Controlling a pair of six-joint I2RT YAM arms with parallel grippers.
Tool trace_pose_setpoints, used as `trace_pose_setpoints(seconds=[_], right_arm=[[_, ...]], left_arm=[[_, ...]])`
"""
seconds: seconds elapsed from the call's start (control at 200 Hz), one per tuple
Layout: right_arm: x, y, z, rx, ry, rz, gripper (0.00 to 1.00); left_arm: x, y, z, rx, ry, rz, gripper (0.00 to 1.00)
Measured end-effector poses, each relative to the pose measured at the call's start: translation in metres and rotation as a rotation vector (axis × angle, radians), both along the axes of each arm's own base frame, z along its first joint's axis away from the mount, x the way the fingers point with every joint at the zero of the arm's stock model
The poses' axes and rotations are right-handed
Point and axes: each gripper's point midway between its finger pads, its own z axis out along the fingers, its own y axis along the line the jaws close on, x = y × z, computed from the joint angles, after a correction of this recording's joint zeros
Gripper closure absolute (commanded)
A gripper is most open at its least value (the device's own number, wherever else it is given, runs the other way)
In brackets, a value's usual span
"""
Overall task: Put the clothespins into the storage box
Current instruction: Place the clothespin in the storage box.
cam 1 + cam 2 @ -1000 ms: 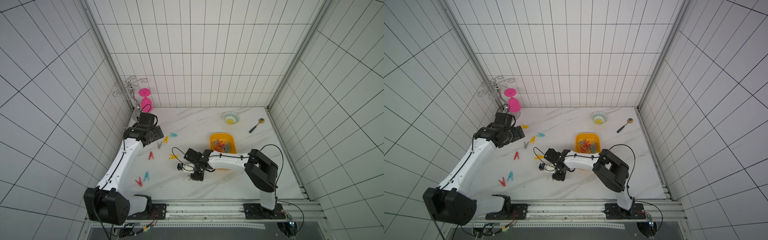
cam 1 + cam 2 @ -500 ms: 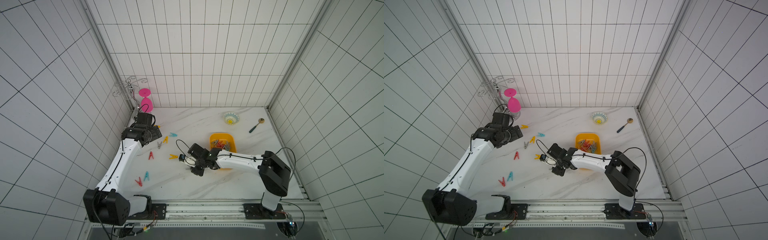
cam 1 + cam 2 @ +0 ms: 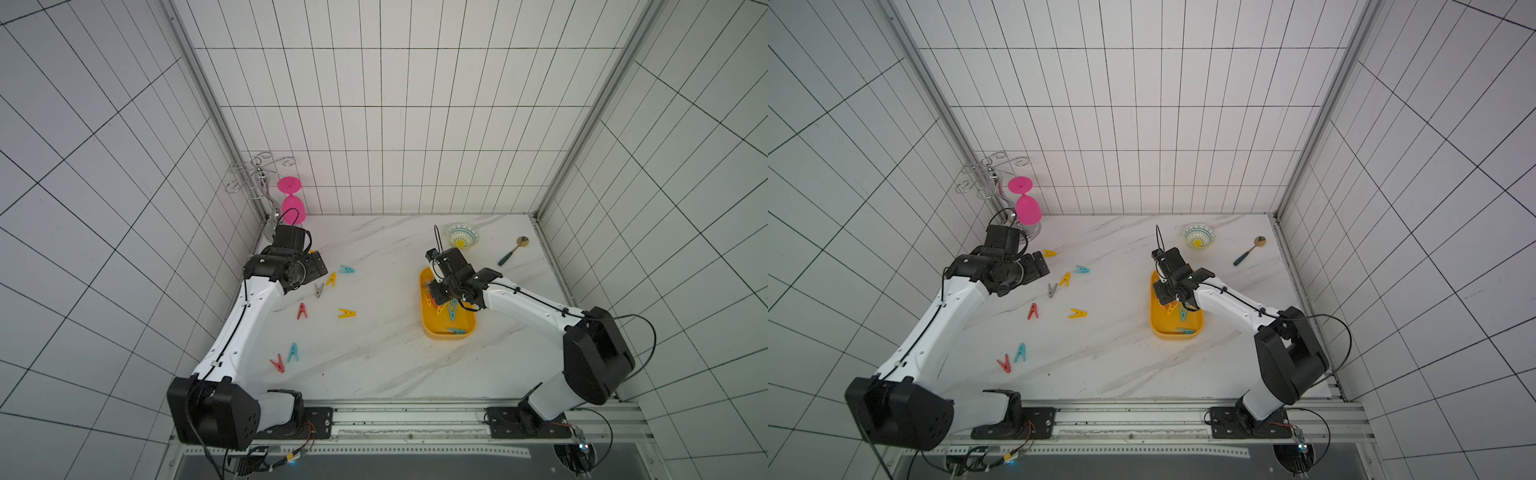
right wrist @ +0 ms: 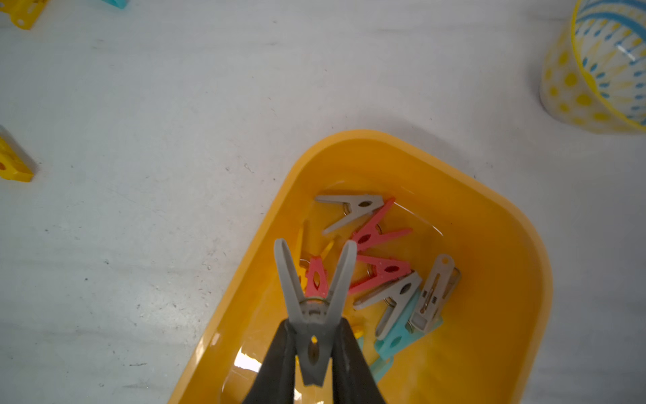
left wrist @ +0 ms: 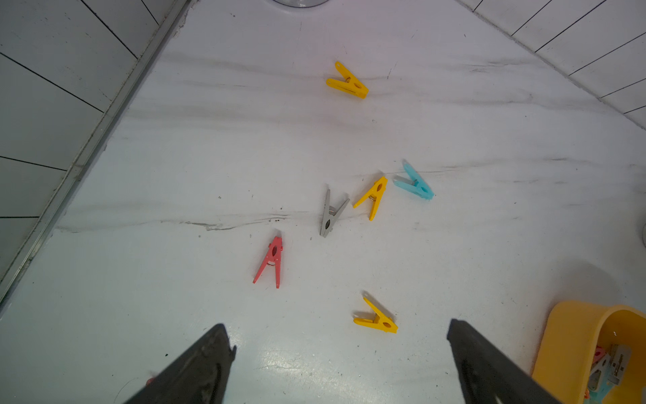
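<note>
Right wrist view: one grey clothespin (image 4: 289,276) is pinched by its nose between the right gripper (image 4: 314,326) fingers, over the storage box (image 4: 489,297). The box holds three red clips (image 4: 381,273), three grey and some yellow and teal. Eight loose clothespins (image 3: 1052,289) lie on the table (image 3: 1121,365). The left gripper (image 5: 339,327) gapes, empty.

Scanning now: I read no lettering anywhere, neither on the clothespins (image 5: 272,262) nor the storage box (image 4: 500,252).
</note>
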Motion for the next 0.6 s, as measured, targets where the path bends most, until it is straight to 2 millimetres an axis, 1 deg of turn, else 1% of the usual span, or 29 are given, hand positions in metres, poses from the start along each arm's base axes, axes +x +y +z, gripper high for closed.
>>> trace_pose_setpoints(seconds=[0.065, 0.15, 0.2, 0.325, 0.375, 0.44, 0.6], right_arm=[[0.004, -0.014, -0.008, -0.02, 0.02, -0.058, 0.8], [0.01, -0.026, -0.02, -0.042, 0.046, -0.103, 0.79], [0.012, -0.03, -0.03, -0.058, 0.066, -0.119, 0.78], [0.014, -0.04, -0.061, -0.115, 0.136, -0.143, 0.77], [0.015, -0.042, -0.069, -0.133, 0.159, -0.147, 0.75], [0.019, -0.042, -0.07, -0.138, 0.164, -0.152, 0.68], [0.024, -0.037, -0.054, -0.109, 0.142, -0.149, 0.58]], left_arm=[[0.0, -0.002, -0.002, -0.004, 0.006, -0.005, 0.02], [0.001, -0.004, -0.004, -0.007, 0.013, -0.012, 0.02], [0.001, -0.007, -0.004, -0.008, 0.015, -0.019, 0.02], [0.0, -0.014, -0.005, -0.009, 0.015, -0.043, 0.02], [0.0, -0.017, -0.005, -0.008, 0.015, -0.051, 0.02], [0.0, -0.019, -0.005, -0.008, 0.015, -0.057, 0.02], [0.0, -0.018, -0.004, -0.003, 0.015, -0.054, 0.02]])
